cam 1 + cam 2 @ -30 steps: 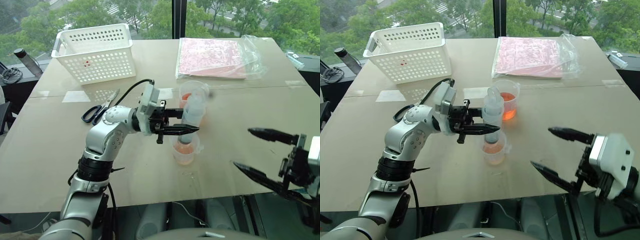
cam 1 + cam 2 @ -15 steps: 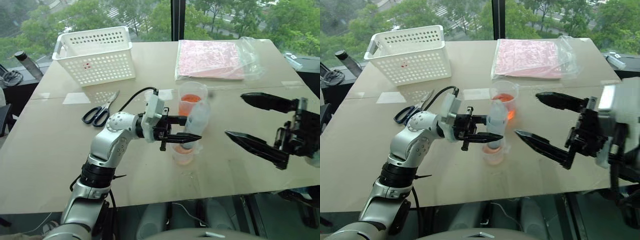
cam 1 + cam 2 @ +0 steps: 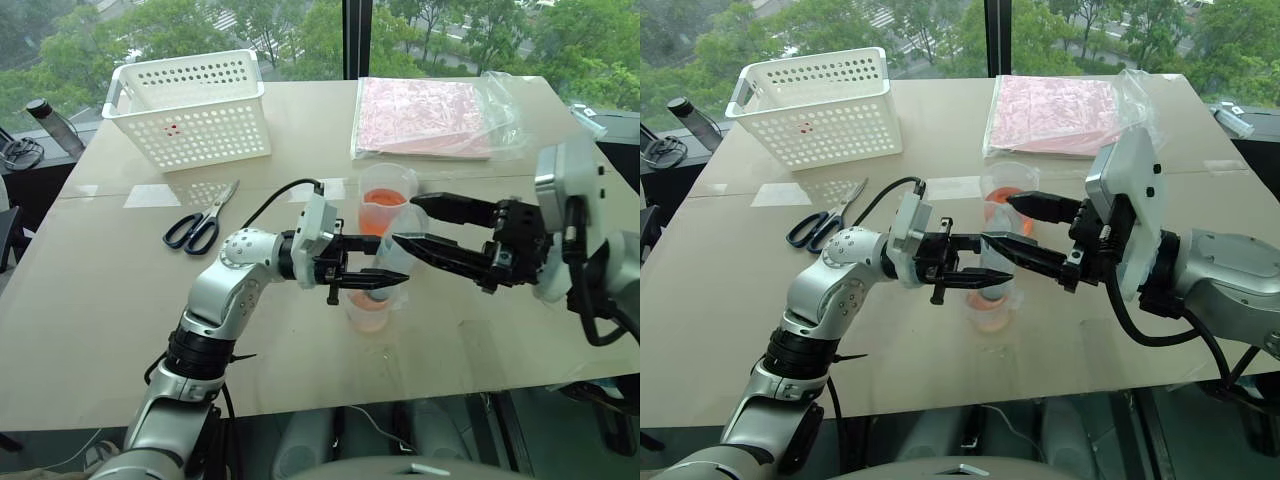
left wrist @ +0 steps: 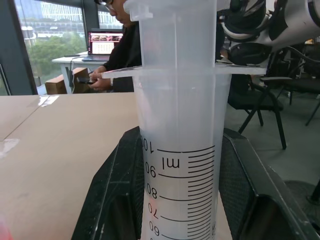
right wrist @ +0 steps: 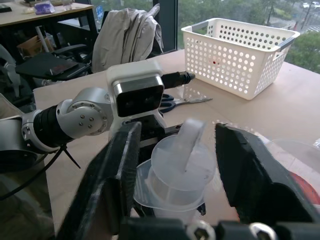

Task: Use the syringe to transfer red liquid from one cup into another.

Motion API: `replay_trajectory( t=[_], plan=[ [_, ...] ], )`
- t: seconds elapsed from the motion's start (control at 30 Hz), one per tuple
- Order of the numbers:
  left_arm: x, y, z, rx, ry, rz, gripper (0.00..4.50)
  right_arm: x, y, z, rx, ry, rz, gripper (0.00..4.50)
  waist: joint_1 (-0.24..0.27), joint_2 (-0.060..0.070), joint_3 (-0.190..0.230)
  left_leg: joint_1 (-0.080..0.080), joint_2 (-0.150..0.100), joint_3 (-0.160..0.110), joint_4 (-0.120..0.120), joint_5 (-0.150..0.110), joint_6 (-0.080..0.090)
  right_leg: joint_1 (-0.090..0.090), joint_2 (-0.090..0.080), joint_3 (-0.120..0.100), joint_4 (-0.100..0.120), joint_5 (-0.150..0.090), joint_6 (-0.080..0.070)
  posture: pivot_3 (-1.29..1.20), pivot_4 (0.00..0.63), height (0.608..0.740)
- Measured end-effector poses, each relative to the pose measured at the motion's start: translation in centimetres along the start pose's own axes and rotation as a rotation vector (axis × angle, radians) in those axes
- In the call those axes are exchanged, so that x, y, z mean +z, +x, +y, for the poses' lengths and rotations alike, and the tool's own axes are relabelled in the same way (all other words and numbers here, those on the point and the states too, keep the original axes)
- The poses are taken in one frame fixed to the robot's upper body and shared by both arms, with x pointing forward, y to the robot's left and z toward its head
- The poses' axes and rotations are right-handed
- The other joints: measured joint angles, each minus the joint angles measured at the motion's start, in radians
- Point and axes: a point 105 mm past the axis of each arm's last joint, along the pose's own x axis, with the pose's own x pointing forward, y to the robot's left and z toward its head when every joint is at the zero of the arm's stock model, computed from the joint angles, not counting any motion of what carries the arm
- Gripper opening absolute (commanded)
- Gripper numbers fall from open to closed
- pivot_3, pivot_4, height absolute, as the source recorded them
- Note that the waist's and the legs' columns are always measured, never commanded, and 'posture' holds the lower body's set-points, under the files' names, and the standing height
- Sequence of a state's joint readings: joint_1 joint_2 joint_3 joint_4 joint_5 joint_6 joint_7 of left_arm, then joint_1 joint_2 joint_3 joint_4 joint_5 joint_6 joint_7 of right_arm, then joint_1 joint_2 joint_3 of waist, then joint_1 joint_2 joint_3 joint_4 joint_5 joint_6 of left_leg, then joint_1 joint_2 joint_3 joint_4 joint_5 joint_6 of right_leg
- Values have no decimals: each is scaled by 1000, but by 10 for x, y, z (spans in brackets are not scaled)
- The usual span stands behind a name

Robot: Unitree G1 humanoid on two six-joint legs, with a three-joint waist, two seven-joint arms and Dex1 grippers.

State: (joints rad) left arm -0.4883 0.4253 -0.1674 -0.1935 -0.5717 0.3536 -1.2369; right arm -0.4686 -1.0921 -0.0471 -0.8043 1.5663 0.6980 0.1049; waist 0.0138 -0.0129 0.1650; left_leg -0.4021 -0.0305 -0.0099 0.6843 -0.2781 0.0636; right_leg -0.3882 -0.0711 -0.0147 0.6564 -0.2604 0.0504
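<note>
**Right wrist view: jaws bracket the plunger ring, not yet closed on it**

Right wrist view puts the syringe at lower centre, its ringed plunger end rising between the right gripper's two fingers, which stand apart on either side without touching it. The left gripper is clamped on the barrel at mid-frame in the left eye view, holding it upright over the shorter cup, which holds some red liquid. The taller beaker stands just behind, toward upper centre. To my eye, the plunger grip is the step in hand: close squarely on the ring, keep the barrel steady, and keep the tip over the cup.
</note>
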Motion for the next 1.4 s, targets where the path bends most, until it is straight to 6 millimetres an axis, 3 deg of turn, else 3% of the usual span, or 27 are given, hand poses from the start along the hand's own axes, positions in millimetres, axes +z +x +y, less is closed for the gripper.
replay_trajectory(
  t=[0.07,0.1,0.33,0.77,1.13,1.27,1.3,1.4],
  plan=[
    [1,0,0,2,0,2,1412,-1,0,0,4,2,7,164,0,0,0,0,0,0,0,0,0,0,0,0,0,0,0,0,150,740],
    [1,0,0,3,0,2,1412,-1,1,0,8,3,6,73,0,0,0,0,0,0,0,0,0,0,0,0,0,0,0,0,150,740],
    [1,-1,-1,11,-14,2,1412,-2,2,0,31,5,7,73,-1,0,0,0,0,0,0,-2,4,0,0,0,0,0,0,0,150,740],
    [-3,-4,2,51,-105,15,1412,-27,11,-7,71,63,3,73,-1,0,0,0,0,0,0,-2,4,0,0,0,0,0,0,0,150,740],
    [2,-3,7,85,-139,-7,1412,-20,13,-13,75,65,-37,73,-1,0,0,0,0,0,0,-2,3,0,0,0,0,0,0,0,150,740],
    [27,-2,14,115,-55,-52,1412,1,11,-16,90,46,-179,73,0,0,0,0,0,0,0,-2,3,-1,0,0,0,0,0,0,150,740],
    [30,-1,14,117,-47,-62,1412,4,10,-16,90,39,-194,886,0,0,0,0,0,0,0,-2,3,-1,0,0,0,0,0,0,150,740],
    [33,3,14,121,-76,-93,1412,7,2,-9,115,-1,-185,2226,3,0,0,-1,0,0,0,-1,1,-1,0,-1,0,0,0,0,150,740]
  ],
)
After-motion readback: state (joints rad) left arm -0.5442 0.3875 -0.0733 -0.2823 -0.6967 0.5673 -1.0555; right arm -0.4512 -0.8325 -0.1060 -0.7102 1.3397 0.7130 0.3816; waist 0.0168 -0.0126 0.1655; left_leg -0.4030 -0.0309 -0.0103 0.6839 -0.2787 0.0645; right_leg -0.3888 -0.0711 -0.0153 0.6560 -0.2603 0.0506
